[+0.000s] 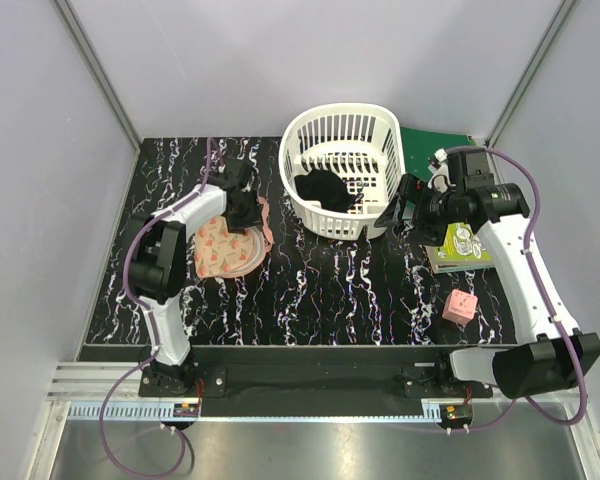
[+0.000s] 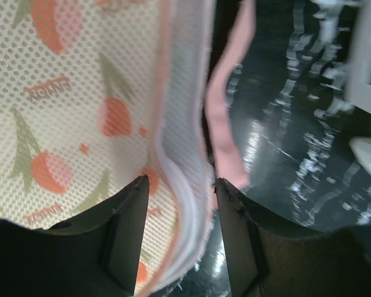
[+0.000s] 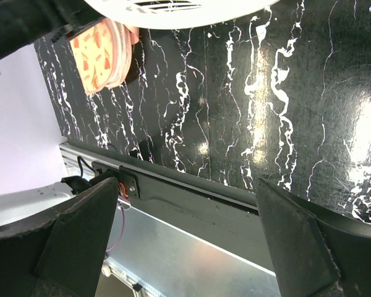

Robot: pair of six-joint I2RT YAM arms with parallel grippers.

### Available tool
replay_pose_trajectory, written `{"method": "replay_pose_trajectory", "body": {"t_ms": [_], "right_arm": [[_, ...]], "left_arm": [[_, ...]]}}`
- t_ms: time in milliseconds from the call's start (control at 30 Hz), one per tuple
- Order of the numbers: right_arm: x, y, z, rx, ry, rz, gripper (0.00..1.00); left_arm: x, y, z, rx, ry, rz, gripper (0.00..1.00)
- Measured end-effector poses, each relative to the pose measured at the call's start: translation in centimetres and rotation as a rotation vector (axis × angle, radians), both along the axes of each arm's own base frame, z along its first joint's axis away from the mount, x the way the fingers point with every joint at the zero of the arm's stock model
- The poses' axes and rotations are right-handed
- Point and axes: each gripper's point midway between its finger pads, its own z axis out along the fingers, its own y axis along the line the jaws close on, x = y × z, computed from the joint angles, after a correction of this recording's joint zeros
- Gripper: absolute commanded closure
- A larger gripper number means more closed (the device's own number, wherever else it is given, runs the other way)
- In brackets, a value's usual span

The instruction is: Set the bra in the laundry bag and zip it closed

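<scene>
The bra [image 1: 325,188] lies as a black heap on the floor of the white slotted basket [image 1: 310,128] at the back of the marbled black table [image 1: 320,290]. It is not in the laundry bag [image 1: 223,250], which rests flat just left of the basket. The left gripper [image 2: 182,210] sits at the bag's right edge. Its jaws are partly drawn in on either side of the pale mesh rim and pink trim, but a firm pinch cannot be told. The right gripper [image 3: 185,238] hangs beside the basket's right wall, its jaws spread wide and holding nothing. A pink cube [image 1: 461,306] sits near the right arm.
</scene>
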Motion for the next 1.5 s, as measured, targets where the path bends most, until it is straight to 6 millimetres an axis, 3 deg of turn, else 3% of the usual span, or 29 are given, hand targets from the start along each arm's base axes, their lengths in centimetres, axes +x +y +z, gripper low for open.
{"method": "replay_pose_trajectory", "body": {"t_ms": [133, 333, 567, 667, 700, 767, 867, 1000, 1100, 1233, 1300, 1333, 1367, 1433, 1500], "right_arm": [[-0.8, -0.1, 0.4, 0.003, -0.018, 0.0, 0.0], [-1.6, -0.3, -0.3, 0.0, -0.004, -0.001, 0.0], [-1.6, -0.2, -0.6, 0.002, 0.003, -0.004, 0.0], [-1.4, -0.2, -0.5, 0.005, -0.004, -0.006, 0.0], [-1.3, -0.2, -0.5, 0.008, -0.007, -0.008, 0.0], [-1.1, -0.1, -0.4, 0.012, -0.013, -0.009, 0.0], [-0.9, 0.0, -0.4, 0.015, -0.016, -0.012, 0.0], [-0.6, 0.0, -0.4, 0.017, -0.022, -0.012, 0.0], [-0.3, 0.3, -0.8, 0.027, 0.001, -0.007, 0.0], [0.2, 0.8, -1.8, 0.042, 0.048, 0.001, 0.0], [0.5, 0.9, -2.3, 0.047, 0.068, 0.006, 0.0], [0.6, 1.0, -2.5, 0.049, 0.075, 0.008, 0.0], [0.7, 1.0, -2.6, 0.05, 0.08, 0.008, 0.0], [1.1, 1.1, -2.7, 0.046, 0.086, 0.005, 0.0], [1.8, 1.0, -2.4, 0.033, 0.083, -0.003, 0.0]], "left_arm": [[0.4, 1.0, -1.7, 0.049, 0.039, 0.027, 0.47], [2.0, 1.6, -0.5, 0.088, -0.016, 0.051, 0.53], [2.8, 1.9, -0.8, 0.112, -0.018, 0.05, 0.71], [2.6, 2.0, -1.8, 0.123, 0.009, 0.046, 0.82], [2.5, 2.1, -2.1, 0.127, 0.016, 0.042, 0.97], [2.4, 2.3, -2.4, 0.137, 0.032, 0.034, 1.0], [2.8, 2.6, -1.6, 0.148, 0.03, 0.033, 1.0], [2.9, 4.3, 1.2, 0.177, -0.015, 0.067, 1.0], [1.6, 7.1, 5.3, 0.201, -0.083, 0.129, 1.0], [-2.6, 15.2, 11.8, 0.257, -0.21, 0.341, 1.0], [-5.5, 20.0, 13.0, 0.299, -0.238, 0.493, 0.69], [-7.5, 22.8, 12.9, 0.329, -0.231, 0.585, 0.54], [-9.7, 25.1, 12.3, 0.354, -0.198, 0.668, 0.34], [-13.3, 28.2, 10.6, 0.397, -0.109, 0.779, 0.26], [-15.4, 28.9, 9.2, 0.413, -0.036, 0.815, 0.2]]}}
